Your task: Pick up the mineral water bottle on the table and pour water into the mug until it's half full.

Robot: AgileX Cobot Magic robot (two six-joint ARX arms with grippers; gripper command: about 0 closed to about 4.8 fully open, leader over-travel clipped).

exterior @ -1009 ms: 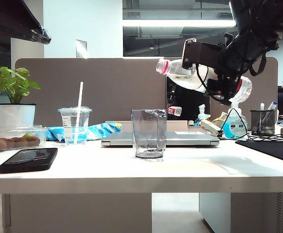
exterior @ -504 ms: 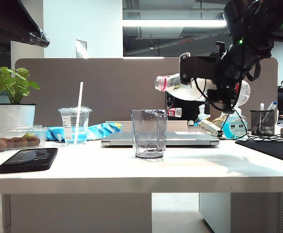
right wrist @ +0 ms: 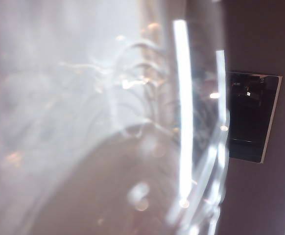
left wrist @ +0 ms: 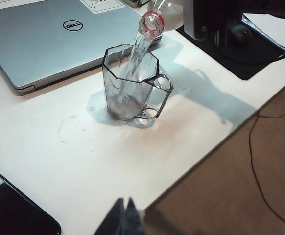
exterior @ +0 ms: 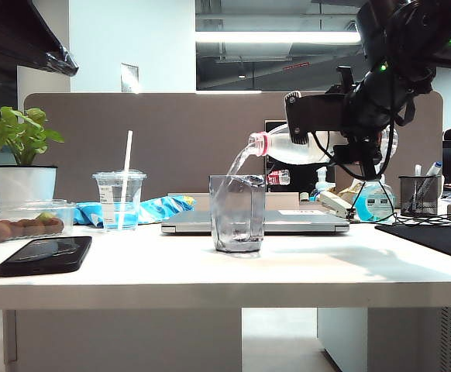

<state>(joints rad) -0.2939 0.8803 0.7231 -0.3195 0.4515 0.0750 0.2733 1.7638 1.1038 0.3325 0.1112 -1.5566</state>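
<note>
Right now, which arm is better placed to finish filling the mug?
Right. The right gripper holds the bottle tilted, its stream entering the mug. The left gripper hangs idle, off to the side.

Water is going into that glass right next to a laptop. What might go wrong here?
The right tool holds the mineral water bottle tipped, its stream landing near the mug's rim; a small drift might spill onto the table. The closed laptop lies just behind, so splashes may reach it. The mug looks under half full; tilting back late could overfill it. The left tool hovers apart, holding nothing.
</note>
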